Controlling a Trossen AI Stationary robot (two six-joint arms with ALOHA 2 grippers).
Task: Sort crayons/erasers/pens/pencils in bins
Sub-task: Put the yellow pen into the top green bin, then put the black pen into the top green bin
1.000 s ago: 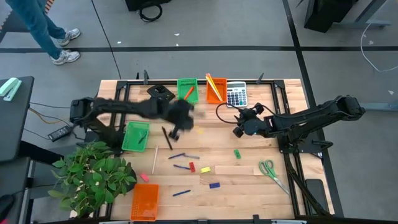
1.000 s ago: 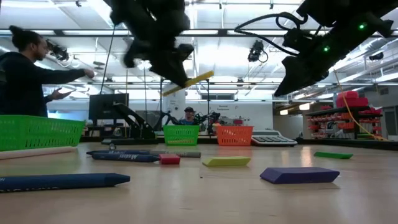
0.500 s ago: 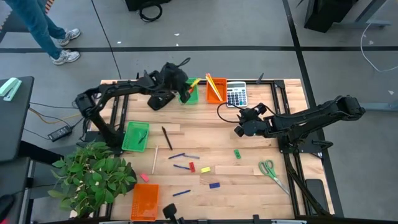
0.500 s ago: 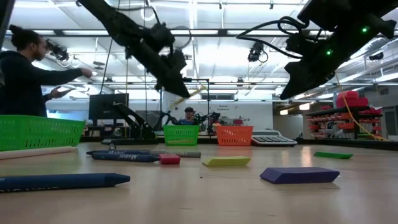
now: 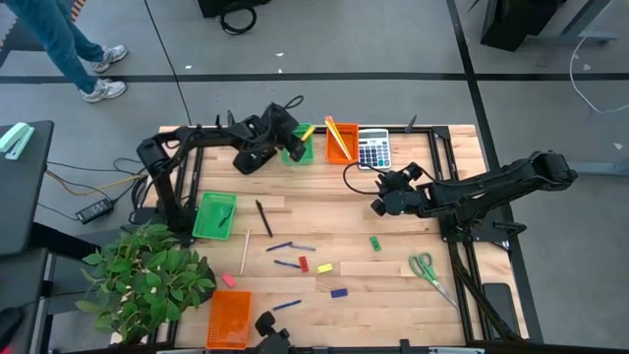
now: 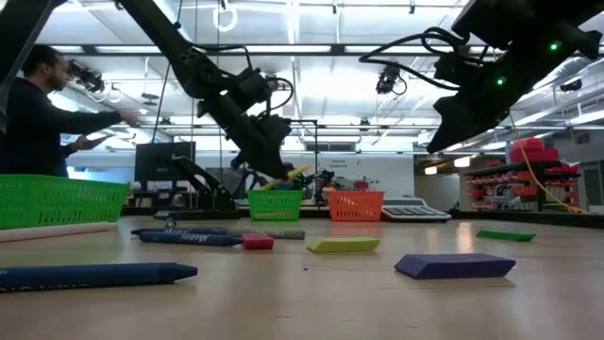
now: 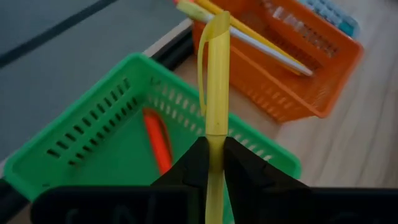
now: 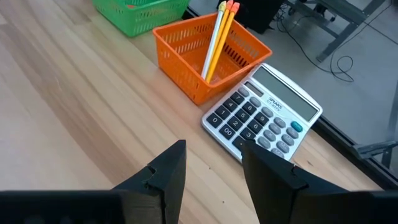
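A yellow pen (image 7: 217,93) is pinched at a slant between the closed fingers of the left hand (image 5: 292,141), above the far green bin (image 7: 118,134), which holds an orange-red pen (image 7: 157,140). Just right, the orange bin (image 8: 205,59) holds pencils (image 8: 217,37). The right hand (image 8: 211,168) hangs open and empty over the counter (image 5: 393,256) near the calculator (image 8: 264,115).

A yellow pen (image 7: 217,93) is seen over a green bin (image 7: 112,143) holding an orange-red pen (image 7: 158,138). Yellow pencils (image 8: 217,38) are seen in an orange bin (image 8: 180,59); the calculator (image 8: 264,118) is grey.
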